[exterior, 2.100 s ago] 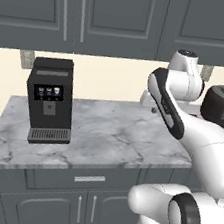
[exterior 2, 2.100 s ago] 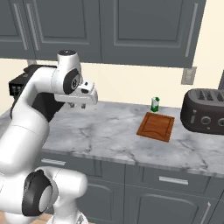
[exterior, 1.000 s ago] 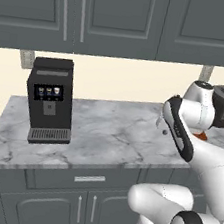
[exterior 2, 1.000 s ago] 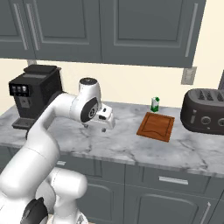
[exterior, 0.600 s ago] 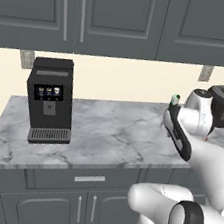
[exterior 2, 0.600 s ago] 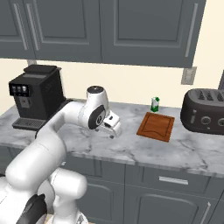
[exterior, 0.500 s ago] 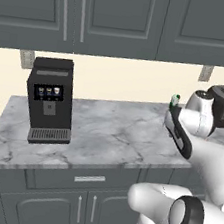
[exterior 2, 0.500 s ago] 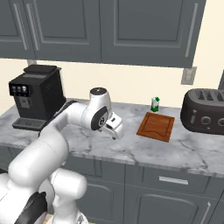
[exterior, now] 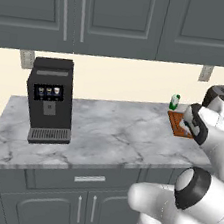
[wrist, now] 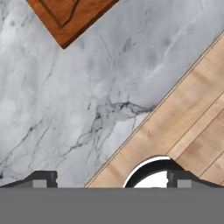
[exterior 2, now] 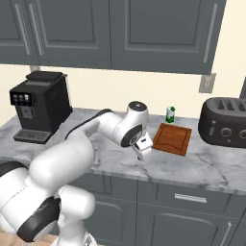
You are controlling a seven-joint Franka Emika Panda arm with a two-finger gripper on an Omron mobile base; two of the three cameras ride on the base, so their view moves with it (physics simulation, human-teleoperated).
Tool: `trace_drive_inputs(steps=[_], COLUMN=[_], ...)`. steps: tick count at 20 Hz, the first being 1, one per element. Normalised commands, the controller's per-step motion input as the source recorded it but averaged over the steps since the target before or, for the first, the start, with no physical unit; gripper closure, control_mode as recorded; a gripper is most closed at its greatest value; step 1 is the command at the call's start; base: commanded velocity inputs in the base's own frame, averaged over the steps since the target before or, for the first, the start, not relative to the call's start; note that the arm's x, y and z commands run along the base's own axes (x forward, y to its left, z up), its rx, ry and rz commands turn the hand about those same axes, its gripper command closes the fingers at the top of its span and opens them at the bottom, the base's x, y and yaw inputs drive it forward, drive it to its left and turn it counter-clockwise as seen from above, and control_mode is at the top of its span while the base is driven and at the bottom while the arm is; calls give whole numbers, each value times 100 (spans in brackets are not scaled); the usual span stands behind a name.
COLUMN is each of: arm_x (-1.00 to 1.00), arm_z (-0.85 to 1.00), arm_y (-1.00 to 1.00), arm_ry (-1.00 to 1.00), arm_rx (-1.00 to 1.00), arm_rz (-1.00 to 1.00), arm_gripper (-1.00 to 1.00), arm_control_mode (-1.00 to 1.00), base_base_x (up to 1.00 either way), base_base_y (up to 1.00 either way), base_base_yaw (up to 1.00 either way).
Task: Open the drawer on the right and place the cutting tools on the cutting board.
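Nearest the base run the lower cabinets: one drawer [exterior 2: 191, 197] with a short silver pull sits under the right part of the worktop in the right base view, shut flush, and one like it shows in the left base view under the middle of the worktop [exterior: 96, 132]. No knife or peeler can be seen in any view.

The white arm reaches forward and to the right, its elbow bent low over the front of the marble worktop, the hand pointing down. The tool [exterior 2: 141, 153] hangs just above the worktop's front edge, beside the near left corner of the cutting board [exterior 2: 172, 138] and apart from it. In the hand view its two dark fingertips [wrist: 43, 178] stand far apart at the bottom, with nothing between them, so the tool is wide open and empty; below it lie marble, the worktop's edge and the wooden floor [wrist: 192, 122], with one corner of the board at the top.

One reddish-brown cutting board lies flat on the worktop. Just behind it, by the wall, stands one small green-and-white bottle [exterior 2: 169, 115]. To the board's right sits one dark toaster [exterior 2: 226, 122]; at the far left, one black coffee machine [exterior: 50, 100]. Grey upper cabinets [exterior: 122, 19] hang along the wall, above two wall sockets [exterior: 26, 58].
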Motion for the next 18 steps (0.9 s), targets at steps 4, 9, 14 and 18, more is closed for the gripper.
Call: trace_drive_inputs(steps=[4,9,14,18], arm_x=[0,0,-2,-15], arm_z=[0,-7,-30,-32], arm_y=[-79,-70,-35,-24], arm_ry=[5,2,-1,-8], arm_rx=[19,14,3,0], arm_rz=[-20,-14,-8,-5], arm_gripper=[-100,-100,-100,-100], arm_control_mode=[-100,-100,-100,-100], base_base_x=[0,0,0,0], base_base_y=[0,0,0,0], base_base_yaw=[0,0,0,0])
